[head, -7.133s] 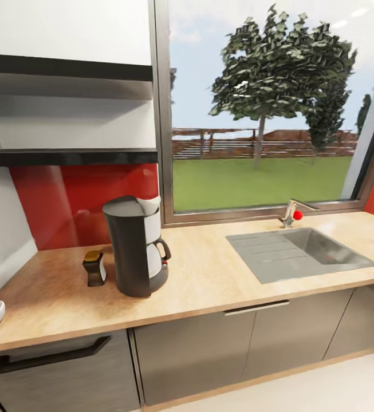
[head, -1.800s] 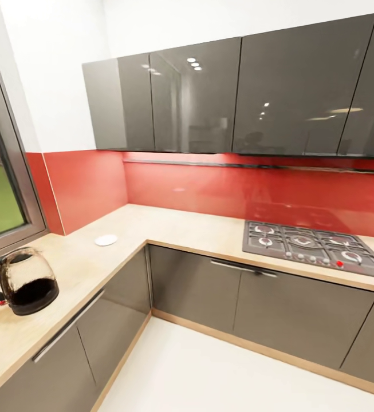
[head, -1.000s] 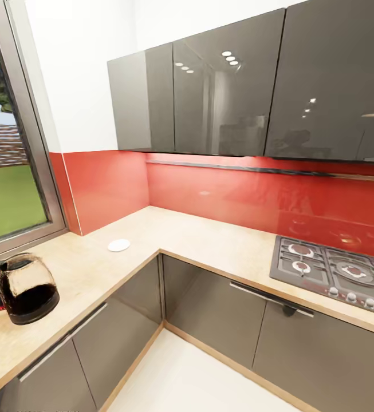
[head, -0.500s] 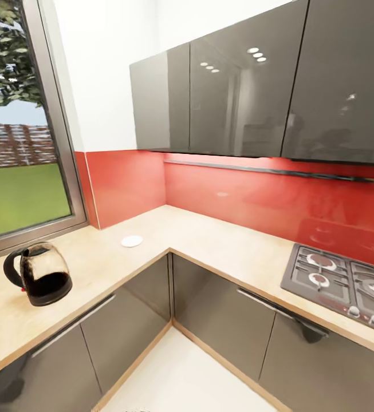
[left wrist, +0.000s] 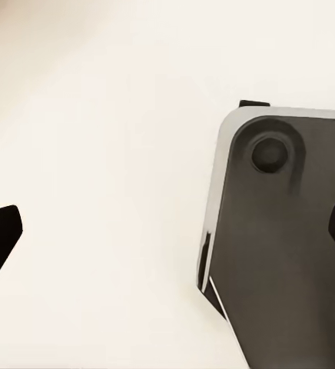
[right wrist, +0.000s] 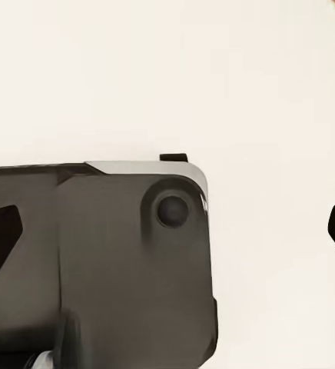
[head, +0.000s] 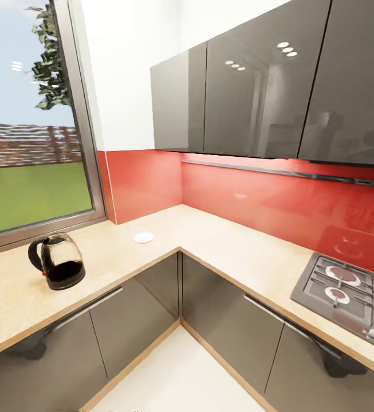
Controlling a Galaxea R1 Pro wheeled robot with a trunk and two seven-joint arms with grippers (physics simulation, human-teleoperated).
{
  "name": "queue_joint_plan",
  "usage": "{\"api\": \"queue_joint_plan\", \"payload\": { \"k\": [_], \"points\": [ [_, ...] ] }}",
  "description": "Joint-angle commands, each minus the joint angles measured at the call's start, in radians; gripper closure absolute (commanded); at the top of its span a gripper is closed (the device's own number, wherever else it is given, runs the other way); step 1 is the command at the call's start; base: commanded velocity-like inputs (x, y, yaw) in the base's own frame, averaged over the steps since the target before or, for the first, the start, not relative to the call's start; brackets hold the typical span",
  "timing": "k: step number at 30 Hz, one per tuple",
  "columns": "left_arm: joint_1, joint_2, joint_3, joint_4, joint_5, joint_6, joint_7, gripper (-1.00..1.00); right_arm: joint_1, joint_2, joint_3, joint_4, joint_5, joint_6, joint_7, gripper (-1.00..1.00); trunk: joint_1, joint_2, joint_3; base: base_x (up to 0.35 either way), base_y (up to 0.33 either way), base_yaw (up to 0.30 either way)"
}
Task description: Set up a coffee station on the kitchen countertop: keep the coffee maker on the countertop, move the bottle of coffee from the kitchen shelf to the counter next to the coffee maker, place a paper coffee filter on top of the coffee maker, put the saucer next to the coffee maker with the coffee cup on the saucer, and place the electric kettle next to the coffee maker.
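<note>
The dark glass electric kettle point(head: 58, 261) is being left on the pale wooden countertop point(head: 221, 243) below the window, well apart from the small white round saucer point(head: 144, 237) lying toward the corner. Both grippers are being carried released, fingertips wide apart, over pale floor, presumably for travel.

L-shaped light wood countertop point(head: 232, 252) wraps the corner, glossy red backsplash point(head: 255, 197) behind it. Dark grey glossy wall cabinets point(head: 255, 86) above, grey base cabinets point(head: 221, 320) with bar handles below. Black gas hob point(head: 347, 292) set into the counter's right run. Metal-framed window point(head: 83, 126) at left, with grass, fence and tree outside. White floor point(head: 175, 377).
</note>
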Motion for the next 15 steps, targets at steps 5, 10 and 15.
{"api": "queue_joint_plan", "payload": {
  "k": [5,10,15],
  "points": [
    [0.000,-0.001,0.007,0.002,-0.001,-0.004,0.000,-1.00,0.001,0.000,0.006,-0.002,-0.008,-0.002,-0.004,-1.00,0.000,0.000,0.000,0.000,-0.274,0.278],
    [0.000,-0.001,0.006,0.001,-0.002,-0.004,0.000,-1.00,0.001,0.000,0.006,-0.001,-0.008,-0.002,-0.004,-1.00,0.000,0.000,0.000,0.054,-0.191,0.278],
    [0.000,-0.001,0.006,0.001,-0.002,-0.003,0.000,-1.00,0.001,0.000,0.006,-0.001,-0.008,-0.002,-0.004,-1.00,0.000,0.000,0.000,0.023,-0.020,0.278]
  ]
}}
